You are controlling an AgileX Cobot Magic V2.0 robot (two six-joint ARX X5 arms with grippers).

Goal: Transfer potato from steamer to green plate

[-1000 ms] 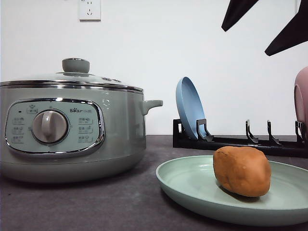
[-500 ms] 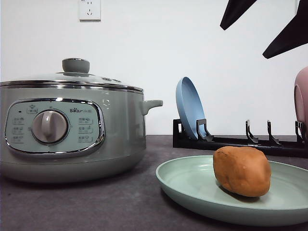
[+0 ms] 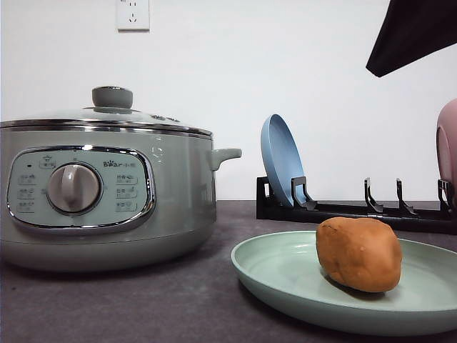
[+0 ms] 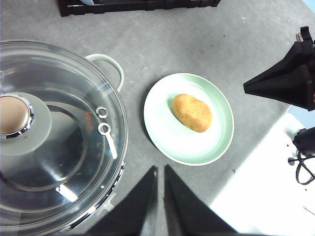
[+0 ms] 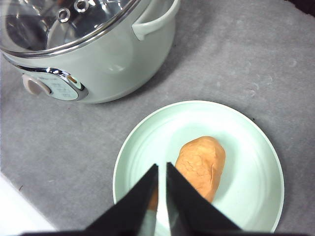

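The orange-brown potato lies on the green plate, near its middle; it also shows on the plate in the left wrist view as potato on plate, and in the right wrist view as potato on plate. The steamer stands to the plate's left with its glass lid on. My right gripper hangs high above the plate, shut and holding nothing; its fingers meet over the potato's near end. My left gripper is shut and empty, up between steamer and plate.
A black dish rack stands behind the plate with a blue plate upright in it and a pink plate at its right end. The white edge of the grey mat lies near the plate. A wall socket is behind the steamer.
The right gripper's two fingers, spread apart before, have come together into one dark shape. Potato, plate and steamer have not moved.
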